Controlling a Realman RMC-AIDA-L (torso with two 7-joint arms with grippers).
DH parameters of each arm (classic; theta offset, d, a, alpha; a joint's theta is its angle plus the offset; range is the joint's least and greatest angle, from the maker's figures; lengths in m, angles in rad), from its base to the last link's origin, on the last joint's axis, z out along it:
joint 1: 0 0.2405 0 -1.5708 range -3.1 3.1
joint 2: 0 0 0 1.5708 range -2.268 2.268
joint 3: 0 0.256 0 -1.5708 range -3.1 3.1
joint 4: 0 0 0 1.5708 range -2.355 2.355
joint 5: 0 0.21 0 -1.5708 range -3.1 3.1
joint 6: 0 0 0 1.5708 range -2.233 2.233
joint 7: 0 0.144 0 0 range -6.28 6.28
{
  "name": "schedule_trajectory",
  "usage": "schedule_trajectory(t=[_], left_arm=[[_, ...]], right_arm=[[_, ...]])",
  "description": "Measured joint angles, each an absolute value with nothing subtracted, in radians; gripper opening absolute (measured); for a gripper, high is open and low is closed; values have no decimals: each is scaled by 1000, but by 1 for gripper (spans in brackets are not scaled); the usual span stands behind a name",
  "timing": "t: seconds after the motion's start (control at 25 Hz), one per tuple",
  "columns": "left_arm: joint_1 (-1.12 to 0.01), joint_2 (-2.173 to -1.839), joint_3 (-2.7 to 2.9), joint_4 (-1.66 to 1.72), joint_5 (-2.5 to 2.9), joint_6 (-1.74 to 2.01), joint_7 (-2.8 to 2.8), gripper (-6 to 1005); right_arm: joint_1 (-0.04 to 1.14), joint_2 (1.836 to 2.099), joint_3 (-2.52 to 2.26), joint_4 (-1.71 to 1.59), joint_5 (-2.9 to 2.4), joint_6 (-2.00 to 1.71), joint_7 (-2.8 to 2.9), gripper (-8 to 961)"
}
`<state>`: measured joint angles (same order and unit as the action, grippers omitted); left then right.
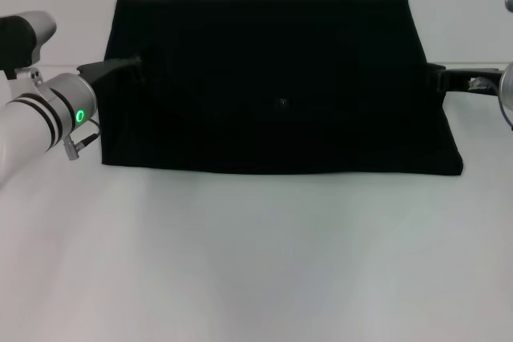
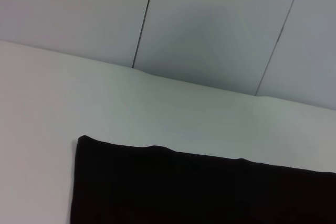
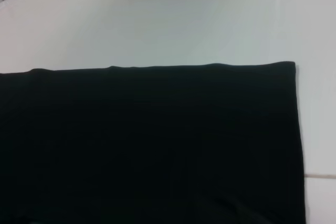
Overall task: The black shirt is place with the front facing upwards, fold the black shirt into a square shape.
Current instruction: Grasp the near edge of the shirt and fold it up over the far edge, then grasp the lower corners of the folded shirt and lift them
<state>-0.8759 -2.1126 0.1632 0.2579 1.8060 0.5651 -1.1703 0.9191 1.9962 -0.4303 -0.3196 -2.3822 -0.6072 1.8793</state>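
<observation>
On the white table (image 1: 256,262), counting from left to right, sit one left gripper (image 1: 132,62), one black shirt (image 1: 276,90) and one right gripper (image 1: 437,74). At the far left the left arm (image 1: 40,110) reaches in, a green ring lit on its wrist, and its dark gripper meets the shirt's left edge near the far corner; whether its fingers are parted or pinched on the cloth cannot be told. At the table's middle the shirt lies flat as a single wide dark rectangle (no lettering showing on top), its far edge straight and its near edge slightly wider. Bare tabletop runs broad in front of the near edge, with narrower strips beyond the far edge and at either side. At the far right the right gripper touches the shirt's right edge, its finger state also unclear. Both wrist views show the panelled wall (image 2: 210,30) behind the table; the right wrist view shows the far right corner of the shirt lying crisp and square
</observation>
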Motion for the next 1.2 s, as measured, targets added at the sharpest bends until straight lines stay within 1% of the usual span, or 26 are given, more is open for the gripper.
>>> schedule_trajectory(t=[0.16, 0.32, 0.48, 0.72, 1.04, 1.16, 1.2], left_arm=[[-875, -2113, 169, 257, 1804, 566, -1154, 131], [-875, -2112, 183, 263, 1804, 574, -1142, 141], [-881, -2102, 188, 272, 1804, 576, -1142, 151], [-884, -2100, 198, 323, 1807, 642, -1199, 369], [-858, -2103, 261, 396, 1804, 718, -1300, 598], [-848, -2104, 258, 415, 1800, 754, -1315, 635], [-846, -2103, 258, 421, 1797, 764, -1321, 647]], right_arm=[[918, 2005, -433, -319, -2384, -609, 1879, 60], [917, 2006, -469, -319, -2386, -626, 1885, 82], [918, 2006, -499, -329, -2385, -636, 1887, 104], [919, 2005, -529, -368, -2388, -663, 1913, 331], [886, 2006, -615, -469, -2393, -711, 2044, 468], [879, 2003, -632, -507, -2400, -736, 2072, 519], [878, 2002, -634, -514, -2401, -743, 2077, 519]])
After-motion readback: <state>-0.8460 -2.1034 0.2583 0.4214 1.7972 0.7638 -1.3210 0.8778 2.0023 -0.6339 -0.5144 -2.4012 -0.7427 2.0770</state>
